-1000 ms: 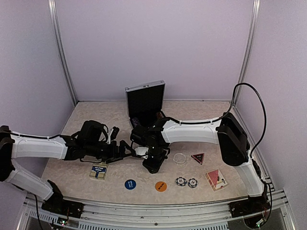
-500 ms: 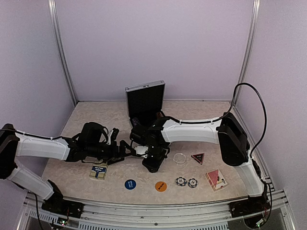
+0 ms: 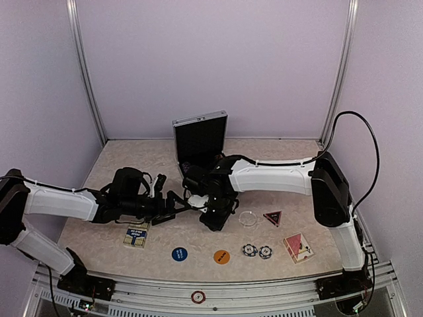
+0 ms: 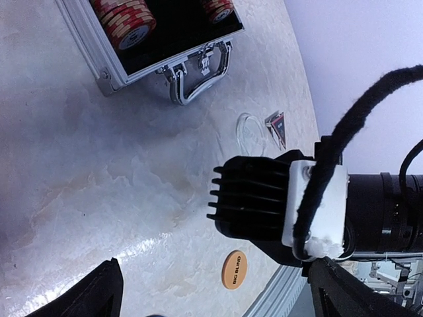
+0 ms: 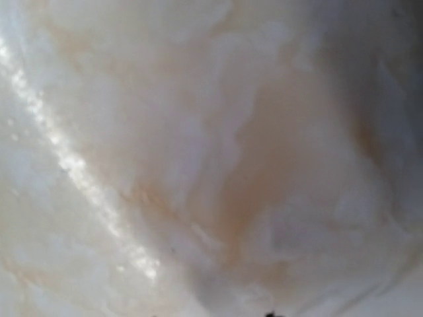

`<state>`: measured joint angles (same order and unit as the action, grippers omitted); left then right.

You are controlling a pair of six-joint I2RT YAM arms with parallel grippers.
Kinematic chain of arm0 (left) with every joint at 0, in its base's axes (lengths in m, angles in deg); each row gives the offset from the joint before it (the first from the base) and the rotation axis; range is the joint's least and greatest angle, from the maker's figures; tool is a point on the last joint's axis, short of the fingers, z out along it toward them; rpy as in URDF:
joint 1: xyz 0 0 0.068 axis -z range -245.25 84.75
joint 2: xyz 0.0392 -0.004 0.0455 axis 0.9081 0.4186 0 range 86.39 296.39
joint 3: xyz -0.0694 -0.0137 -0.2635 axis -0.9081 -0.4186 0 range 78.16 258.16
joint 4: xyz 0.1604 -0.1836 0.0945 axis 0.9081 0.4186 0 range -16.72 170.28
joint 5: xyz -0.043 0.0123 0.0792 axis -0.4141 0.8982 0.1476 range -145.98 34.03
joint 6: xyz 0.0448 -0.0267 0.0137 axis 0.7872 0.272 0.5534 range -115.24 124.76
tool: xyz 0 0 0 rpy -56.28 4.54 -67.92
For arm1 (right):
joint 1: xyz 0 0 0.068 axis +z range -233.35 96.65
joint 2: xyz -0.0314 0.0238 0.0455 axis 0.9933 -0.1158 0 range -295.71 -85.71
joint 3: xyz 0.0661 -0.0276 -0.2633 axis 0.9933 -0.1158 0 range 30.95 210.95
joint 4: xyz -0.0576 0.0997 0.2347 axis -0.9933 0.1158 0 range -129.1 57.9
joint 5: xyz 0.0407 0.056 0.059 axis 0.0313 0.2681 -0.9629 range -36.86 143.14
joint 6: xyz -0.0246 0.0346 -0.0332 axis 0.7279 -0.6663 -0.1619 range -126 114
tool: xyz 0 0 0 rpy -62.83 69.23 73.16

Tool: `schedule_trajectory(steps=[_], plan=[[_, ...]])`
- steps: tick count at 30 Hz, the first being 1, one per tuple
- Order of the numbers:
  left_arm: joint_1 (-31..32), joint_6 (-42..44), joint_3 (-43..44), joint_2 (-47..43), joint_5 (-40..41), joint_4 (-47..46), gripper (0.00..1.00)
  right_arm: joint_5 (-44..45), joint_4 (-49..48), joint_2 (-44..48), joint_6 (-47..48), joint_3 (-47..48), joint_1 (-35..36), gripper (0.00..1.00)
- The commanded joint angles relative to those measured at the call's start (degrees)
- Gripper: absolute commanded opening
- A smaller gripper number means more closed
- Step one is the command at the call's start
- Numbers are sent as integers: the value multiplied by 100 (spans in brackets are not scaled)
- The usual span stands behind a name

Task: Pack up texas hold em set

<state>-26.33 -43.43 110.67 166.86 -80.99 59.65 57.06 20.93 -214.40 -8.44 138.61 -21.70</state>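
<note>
The silver briefcase [image 3: 199, 135] stands open at the back centre with its lid upright. Stacks of red striped chips [image 4: 125, 23] lie in its black tray, behind the metal handle [image 4: 198, 72]. My left gripper [image 3: 177, 203] [image 4: 218, 310] is open wide and empty, reaching right towards my right wrist [image 4: 258, 205]. My right gripper [image 3: 211, 221] points straight down at the table in front of the case. Its jaws are hidden, and the right wrist view shows only blurred table. The orange disc [image 3: 221, 256] [image 4: 234, 269], blue disc [image 3: 179, 253] and two striped chips [image 3: 257, 251] lie near the front.
A clear disc [image 3: 248, 218] and a dark triangle [image 3: 271, 216] lie right of my right gripper. A red card deck [image 3: 299, 246] sits front right and a blue-and-yellow deck [image 3: 136, 234] front left. A red-and-white chip [image 3: 198, 297] rests on the front rail.
My right arm has shifted a little to the right and its gripper moved slightly back. My left gripper barely moved. A red-and-white chip now shows on the front rail.
</note>
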Motion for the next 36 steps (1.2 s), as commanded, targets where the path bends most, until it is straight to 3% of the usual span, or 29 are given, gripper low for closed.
schedule_trajectory(steps=[1, 5, 9, 13, 14, 15, 16, 21, 36], plan=[[2, 3, -12, 43, 122, 185, 97, 15, -533, 736, -75, -423, 40, 36], [-13, 95, 107, 78, 134, 285, 97, 34, -1091, 1502, 120, -1180, 180, 40], [-67, 101, 137, -109, 230, 502, 97, -287, -1953, 2570, 362, -2245, 578, 49], [-148, 365, 250, -402, 432, 1007, 98, -384, -2233, 2817, 487, -2662, 1048, 71], [-178, 397, 251, -458, 495, 1091, 98, -375, -2278, 2795, 505, -2727, 1213, 79], [-207, 398, 224, -513, 519, 1131, 98, -312, -2340, 2744, 539, -2770, 1372, 96], [-243, 392, 184, -610, 524, 1148, 98, -242, -2391, 2686, 586, -2811, 1571, 99], [-418, 428, 111, -971, 560, 1334, 99, 292, -2549, 2192, 708, -2773, 2381, 100], [-565, 468, -24, -1671, 766, 1802, 99, 958, -2199, 1065, 365, -2216, 2616, 100]])
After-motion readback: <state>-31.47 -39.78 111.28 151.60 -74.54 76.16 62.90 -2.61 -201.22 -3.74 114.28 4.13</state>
